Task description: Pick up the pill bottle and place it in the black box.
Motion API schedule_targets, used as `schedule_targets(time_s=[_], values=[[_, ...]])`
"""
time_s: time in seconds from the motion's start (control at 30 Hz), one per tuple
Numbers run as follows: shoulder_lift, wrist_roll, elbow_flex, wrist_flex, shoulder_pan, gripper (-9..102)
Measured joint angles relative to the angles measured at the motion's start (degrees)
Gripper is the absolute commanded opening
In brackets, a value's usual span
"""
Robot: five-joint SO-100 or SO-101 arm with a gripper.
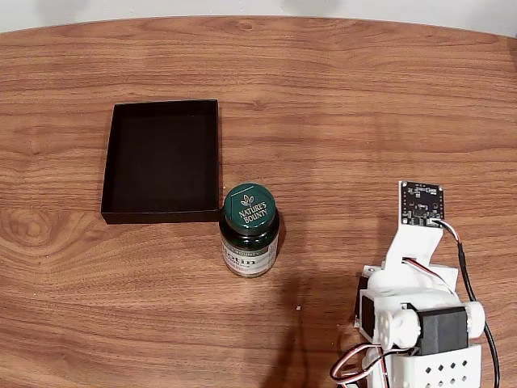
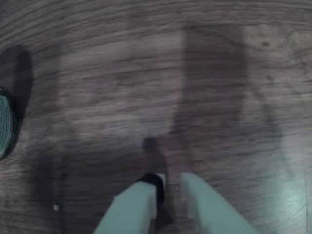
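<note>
Two things matter here, and neither has been touched yet: the pill bottle (image 1: 250, 230) stands upright on the wooden table (image 1: 339, 105), and the black box (image 1: 161, 160) lies flat with nothing in it, its near right corner just beside the bottle's cap. They may be touching; the fixed view is too close to call.

Over to the gripper (image 2: 168, 187). From the wrist view its two pale fingers (image 2: 139, 204) come up from the bottom edge, tips close together with a narrow gap between them and nothing held, only bare wood grain ahead. Call it nearly clenched and empty-handed. The bottle sits well off to the gripper's left in that view, just a sliver of its cap at the frame edge (image 2: 5, 124), so the tool is not lined up with it at all.

So we're at the very start, by my reading: the approach step, before any grasp. What comes next calls for the arm (image 1: 416, 299) to swing left toward the bottle, spread the fingers wider than the bottle's body, and come in around its sides. With the box so near, that far finger will want care not to nudge the tray wall.
</note>
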Motion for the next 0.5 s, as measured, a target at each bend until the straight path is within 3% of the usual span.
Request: schedule_targets(time_s=[0.5], values=[[0.00,-1.05,0.00,0.00,0.00,0]])
